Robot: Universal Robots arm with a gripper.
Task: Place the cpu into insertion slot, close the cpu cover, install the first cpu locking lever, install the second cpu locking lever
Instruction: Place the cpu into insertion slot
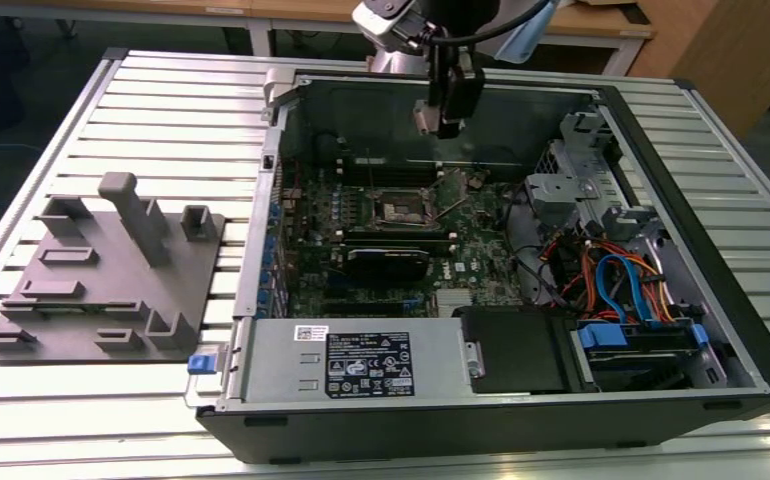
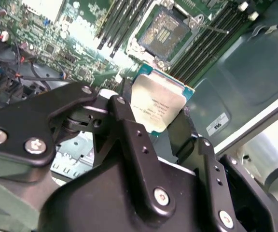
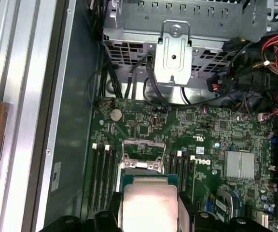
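Placement step in hand: the gripper (image 2: 156, 110) clamps the cpu (image 2: 159, 99) by two opposite edges, raised clear of the empty insertion slot (image 2: 164, 33); seating calls for square alignment and level descent.

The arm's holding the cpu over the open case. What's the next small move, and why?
Probably ease the cpu down toward the insertion slot: the gripper is shut on it, well above the board, and the slot looks open and empty.
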